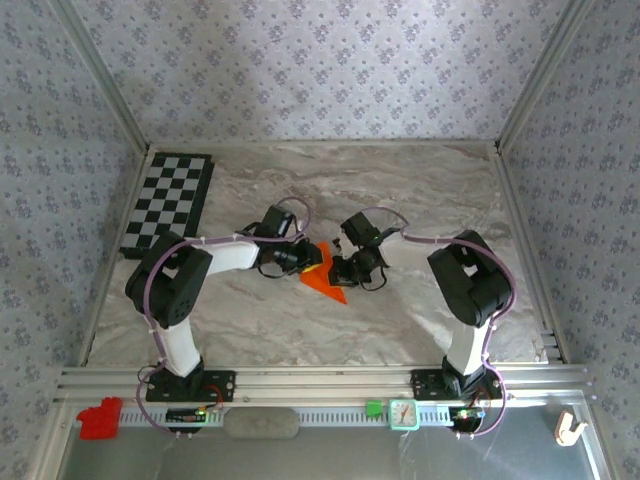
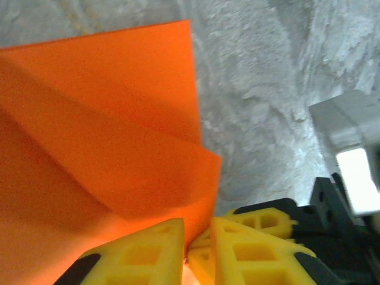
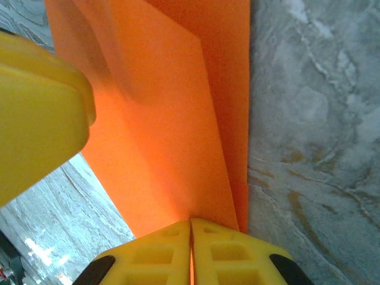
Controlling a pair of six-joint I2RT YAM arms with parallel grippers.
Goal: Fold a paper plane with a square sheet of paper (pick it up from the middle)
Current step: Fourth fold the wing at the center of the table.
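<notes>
Marble tabletop [image 3: 314, 119]: orange paper [image 3: 178, 119] between right fingers [image 3: 237, 255].

The paper [image 1: 322, 281] is at the middle of the tabletop [image 1: 420, 190], between the two arms. The left fingers [image 2: 148, 252] are part open over its left side and the right fingers [image 3: 231, 252] close on its right edge. A checkerboard [image 1: 170, 200] lies in the far left corner, well apart from the paper. On the near rail [image 1: 320, 378], a block [image 1: 98, 418] sits at the left end.
</notes>
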